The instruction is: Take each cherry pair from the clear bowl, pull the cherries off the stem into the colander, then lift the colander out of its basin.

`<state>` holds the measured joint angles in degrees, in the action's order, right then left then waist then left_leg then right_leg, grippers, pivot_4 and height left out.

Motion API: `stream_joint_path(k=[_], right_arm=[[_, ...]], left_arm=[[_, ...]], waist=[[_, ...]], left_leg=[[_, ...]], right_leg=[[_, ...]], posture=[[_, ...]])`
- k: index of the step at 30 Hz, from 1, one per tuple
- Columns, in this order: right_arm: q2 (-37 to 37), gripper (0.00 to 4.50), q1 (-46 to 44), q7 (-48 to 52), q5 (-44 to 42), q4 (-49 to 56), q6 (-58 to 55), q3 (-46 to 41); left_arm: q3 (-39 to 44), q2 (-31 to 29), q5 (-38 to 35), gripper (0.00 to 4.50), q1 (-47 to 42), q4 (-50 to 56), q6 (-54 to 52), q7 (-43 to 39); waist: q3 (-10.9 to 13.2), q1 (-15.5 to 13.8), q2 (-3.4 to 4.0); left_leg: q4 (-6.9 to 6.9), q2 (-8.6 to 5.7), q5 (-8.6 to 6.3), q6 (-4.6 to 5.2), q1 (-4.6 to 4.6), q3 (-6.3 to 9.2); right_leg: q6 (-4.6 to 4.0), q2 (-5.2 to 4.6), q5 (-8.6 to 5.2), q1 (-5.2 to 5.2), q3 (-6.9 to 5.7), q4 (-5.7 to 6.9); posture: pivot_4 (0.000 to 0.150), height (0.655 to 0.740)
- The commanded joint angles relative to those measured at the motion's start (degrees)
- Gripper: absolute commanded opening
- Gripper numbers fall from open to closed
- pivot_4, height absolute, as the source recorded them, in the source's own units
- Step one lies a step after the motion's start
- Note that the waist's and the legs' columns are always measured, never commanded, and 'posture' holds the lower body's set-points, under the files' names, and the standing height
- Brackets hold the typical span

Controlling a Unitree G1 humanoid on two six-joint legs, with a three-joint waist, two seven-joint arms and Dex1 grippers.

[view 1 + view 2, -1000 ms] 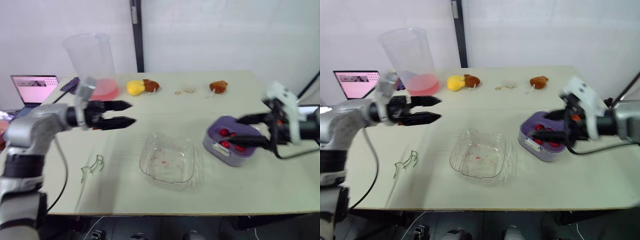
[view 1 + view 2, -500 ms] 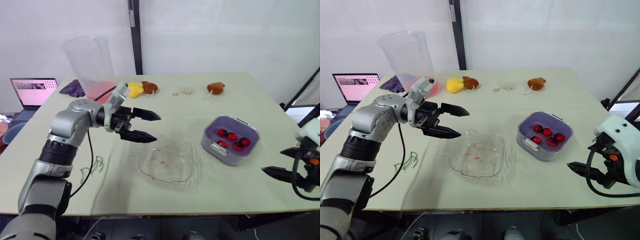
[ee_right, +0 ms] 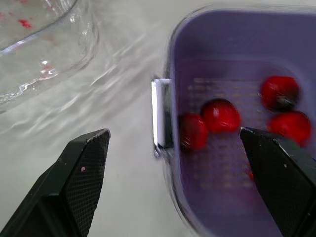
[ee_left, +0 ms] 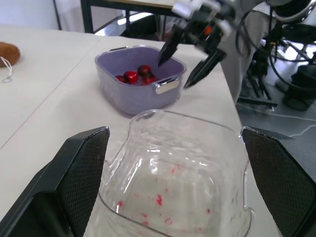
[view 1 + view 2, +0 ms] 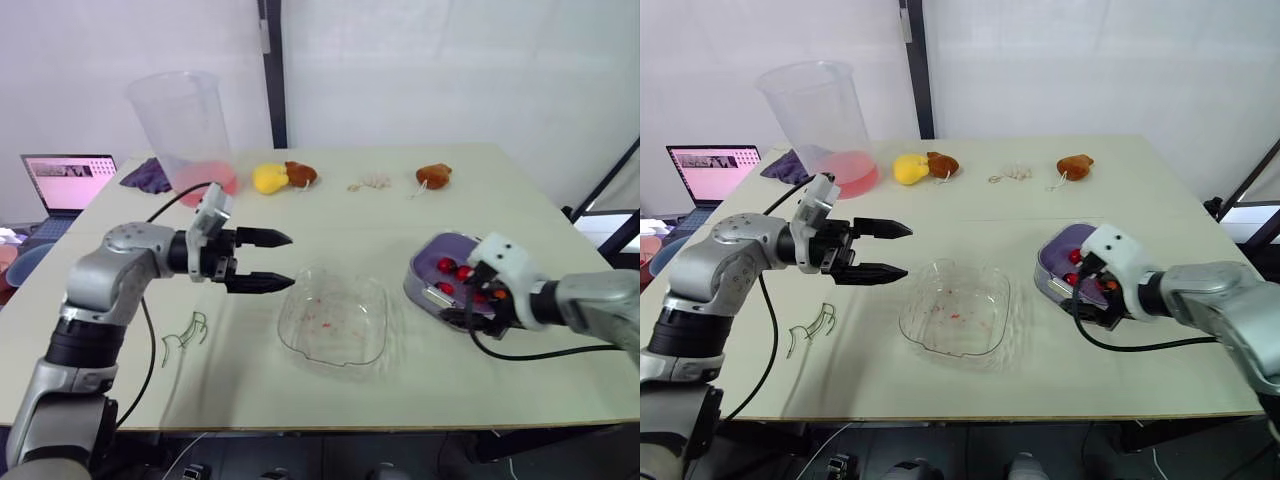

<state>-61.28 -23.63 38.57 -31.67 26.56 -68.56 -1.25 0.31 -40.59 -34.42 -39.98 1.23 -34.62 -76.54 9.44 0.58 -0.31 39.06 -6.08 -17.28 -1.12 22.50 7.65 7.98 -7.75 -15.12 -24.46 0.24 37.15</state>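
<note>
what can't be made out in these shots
- Count of the cherries: the right gripper covers some in the eye views; a finger cuts others in the right wrist view.
- Where the colander ends and its basin begins: they read as one purple tub.
- The pale bits on the far table: too small to name.
- The laptop screen: too small.

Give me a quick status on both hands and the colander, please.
Left hand open, beside bowl. Right hand open, astride near rim of colander. Bowl empty; cherries in colander, not yet lifted. Nothing blocking.
</note>
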Motion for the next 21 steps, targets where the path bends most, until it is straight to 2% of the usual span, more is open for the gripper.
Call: stream_joint_path(k=[1,4,13,17,18,21], right_arm=[[1.2,3.63,-2.6,-0.6,2.4,-1.7,1.6,2.5],[1.9,2.19,-4.2,-0.4,4.0,-3.8,2.8,4.8],[1.4,2.19,-5.2,1.0,5.1,-4.3,3.7,5.0],[-0.4,0.40,-5.1,1.5,5.6,-1.9,3.0,5.8],[-0.4,0.22,-5.3,1.5,5.5,-1.6,2.7,5.6],[-1.0,0.24,-4.7,1.2,5.7,-0.8,2.1,4.7]], left_arm=[[2.4,-0.9,-1.1,4.50,0.2,2.8,-0.4,2.2],[3.2,-1.3,-2.2,4.50,0.5,4.0,-1.6,2.8],[3.3,-2.0,-3.3,4.50,1.1,4.9,-2.4,4.3],[2.4,-2.0,-2.9,4.50,0.9,5.1,-2.2,4.4],[2.2,-1.8,-2.9,4.50,0.5,5.2,-2.2,4.6],[1.8,-1.3,-3.3,4.50,-0.3,5.5,-2.8,4.9]], waist=[[0.0,0.0,0.00],[0.0,0.0,0.00],[0.0,0.1,0.00],[0.0,0.0,0.00],[0.0,0.0,0.00],[0.0,0.0,0.00]], left_leg=[[0.01,-0.01,0.00,0.00,0.02,0.00],[0.04,-0.03,0.00,0.00,0.02,0.00],[0.01,-0.01,0.00,0.00,0.01,0.00],[0.01,-0.01,0.00,0.00,0.01,0.00],[0.02,-0.01,0.00,0.00,0.01,0.00],[0.01,-0.02,0.00,0.00,0.02,0.00]], right_leg=[[0.00,0.00,0.00,0.00,0.00,0.00],[0.00,0.00,0.00,0.00,0.01,0.01],[0.00,0.01,0.00,-0.01,0.01,0.00],[0.00,0.01,0.00,-0.01,0.01,0.00],[0.00,0.01,0.00,-0.01,0.01,-0.01],[0.00,0.01,0.00,-0.01,0.01,-0.01]], posture=[[0.150,0.7400],[0.150,0.7400],[0.150,0.7400],[0.150,0.7400],[0.150,0.7400],[0.150,0.7400]])
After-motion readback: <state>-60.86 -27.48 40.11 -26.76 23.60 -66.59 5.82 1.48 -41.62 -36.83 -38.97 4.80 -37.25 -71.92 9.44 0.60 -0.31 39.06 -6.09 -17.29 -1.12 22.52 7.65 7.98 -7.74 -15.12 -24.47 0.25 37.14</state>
